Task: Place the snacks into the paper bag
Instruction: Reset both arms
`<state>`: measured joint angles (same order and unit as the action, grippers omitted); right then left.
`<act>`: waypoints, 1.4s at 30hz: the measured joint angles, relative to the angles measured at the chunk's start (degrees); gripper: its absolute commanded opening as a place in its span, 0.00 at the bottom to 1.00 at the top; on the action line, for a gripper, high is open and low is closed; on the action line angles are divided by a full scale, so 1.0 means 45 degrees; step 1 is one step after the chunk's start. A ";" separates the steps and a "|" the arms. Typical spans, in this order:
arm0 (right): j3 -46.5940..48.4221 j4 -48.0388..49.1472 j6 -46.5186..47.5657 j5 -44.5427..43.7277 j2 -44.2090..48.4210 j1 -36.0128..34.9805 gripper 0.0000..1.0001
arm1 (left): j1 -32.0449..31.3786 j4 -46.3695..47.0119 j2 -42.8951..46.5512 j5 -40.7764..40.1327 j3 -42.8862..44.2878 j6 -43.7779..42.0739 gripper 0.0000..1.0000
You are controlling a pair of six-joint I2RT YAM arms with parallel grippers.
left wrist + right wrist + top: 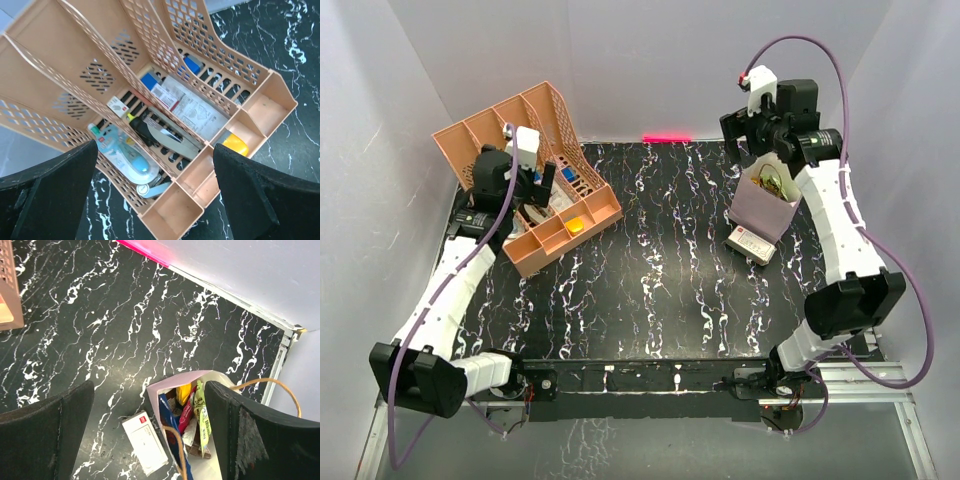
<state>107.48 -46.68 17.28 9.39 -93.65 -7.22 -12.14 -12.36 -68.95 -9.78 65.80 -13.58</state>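
- Right tool [758, 140] is held wide open and empty, directly above the paper bag [763, 205]; snacks [192, 415] are seen inside it.
- The bag can be tipped if a cord handle [272, 382] is snagged when the tool is lifted.
- White box [752, 243], just beside the bag, could be mistaken for a snack.
- Left tool [530, 180], wide open and empty, is placed well left of the bag, over the organiser [560, 110]; its items could be picked wrongly.

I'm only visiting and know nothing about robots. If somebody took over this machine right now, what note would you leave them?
Left gripper: open, empty, over the orange organiser.
Right gripper: open, empty, above the paper bag.
Snacks: several packets stand inside the bag. A white box lies against its near side.
Done: every snack I can see is bagged.
Left: probably nothing, as I see no loose packets outside the bag. Check it, then draw the arms back.
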 measured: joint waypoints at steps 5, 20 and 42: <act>-0.1569 0.0733 -0.0364 0.0165 0.1622 0.0000 0.99 | 0.0005 -0.0199 0.0272 0.0034 0.1001 -0.0461 0.98; -0.4697 0.2429 -0.0665 0.0102 0.5527 0.0408 0.99 | 0.0049 -0.0238 0.1350 0.0243 0.1608 -0.0918 0.99; -0.6256 0.3968 -0.1360 0.1180 0.6926 0.2103 0.99 | 0.1511 0.0049 0.0986 0.2302 0.1525 0.1608 0.98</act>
<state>79.33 -28.82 11.16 14.70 -62.48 2.24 -5.34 -12.14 -64.51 0.58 72.66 -6.35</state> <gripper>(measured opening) 0.984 0.983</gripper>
